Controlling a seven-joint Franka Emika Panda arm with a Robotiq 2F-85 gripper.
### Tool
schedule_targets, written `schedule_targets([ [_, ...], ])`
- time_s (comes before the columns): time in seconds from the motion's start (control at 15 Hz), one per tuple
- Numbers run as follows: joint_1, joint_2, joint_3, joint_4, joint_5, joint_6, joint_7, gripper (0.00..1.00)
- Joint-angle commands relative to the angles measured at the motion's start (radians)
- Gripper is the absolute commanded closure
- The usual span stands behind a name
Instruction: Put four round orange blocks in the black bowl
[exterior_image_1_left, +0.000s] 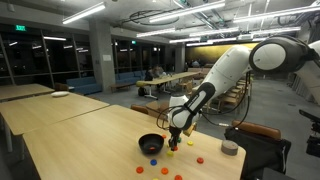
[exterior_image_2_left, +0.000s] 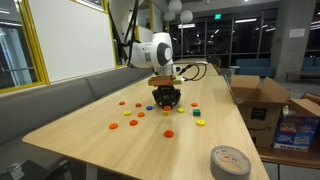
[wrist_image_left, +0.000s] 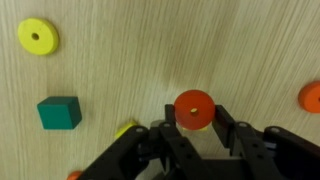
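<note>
Gripper is straddling one round orange block near the middle of the desk, its jaws pinching it by the rim. A centred, level squeeze is holding it as it lifts toward the black bowl, sitting just beside, away from the desk's edges.

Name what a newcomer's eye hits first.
The white arm bends down over the wooden table, its gripper low beside the black bowl. In the wrist view, a round orange block sits between the fingers; they grip it. Coloured pieces dot the tabletop.
</note>
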Motion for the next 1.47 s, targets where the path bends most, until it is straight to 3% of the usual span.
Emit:
schedule_targets([
  [0.0, 0.034, -0.025, -0.009, 0.052, -0.039, 0.0, 0.009, 0.81],
  [0.6, 0.085, 0.034, 0.015, 0.201, -0.081, -0.01, -0.032, 0.81],
  [1.4, 0.097, 0.185, 0.032, 0.366, -0.106, -0.032, -0.125, 0.81],
])
